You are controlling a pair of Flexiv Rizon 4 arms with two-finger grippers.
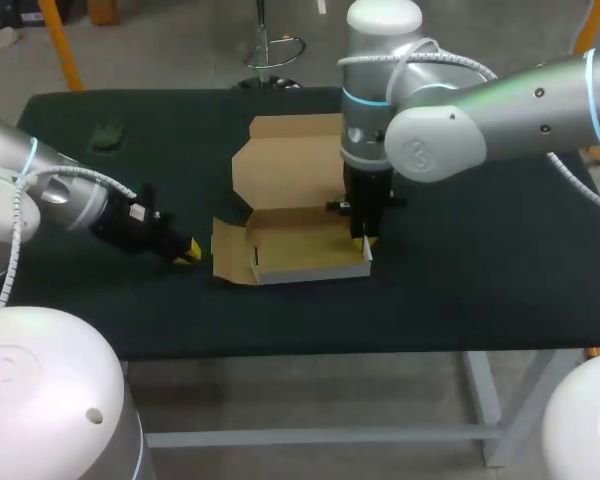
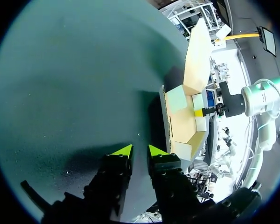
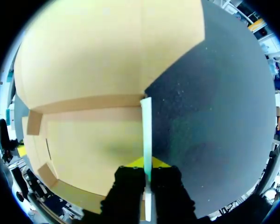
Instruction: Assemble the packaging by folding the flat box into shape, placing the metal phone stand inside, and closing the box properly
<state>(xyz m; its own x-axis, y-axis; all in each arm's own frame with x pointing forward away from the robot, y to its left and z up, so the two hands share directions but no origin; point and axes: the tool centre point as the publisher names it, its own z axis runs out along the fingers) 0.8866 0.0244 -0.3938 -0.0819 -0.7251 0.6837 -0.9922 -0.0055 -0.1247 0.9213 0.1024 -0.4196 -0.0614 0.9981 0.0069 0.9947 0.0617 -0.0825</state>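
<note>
Cardboard box (image 1: 290, 245) at mid-frame looked light and bendy; your right gripper (image 1: 364, 241) pinched its side wall (image 3: 146, 135), left gripper (image 2: 140, 150) empty, barely parted.

The cardboard box (image 1: 290, 215) is plain kraft tan inside with no print, but its outer walls look white. The wall edge at the right end effector (image 3: 147, 162) comes out pale, almost minty. The tabletop (image 1: 480, 280) is a really dark green-black cloth, faintly speckled up close. The left arm (image 1: 40, 190) and right arm (image 1: 500, 110) are silver-grey with thin cyan rings. The left end effector (image 2: 140, 150) is black with bright yellow tips, same as the right one. There's also a small dark green thing (image 1: 108, 133) that nearly blends into the cloth.
</note>
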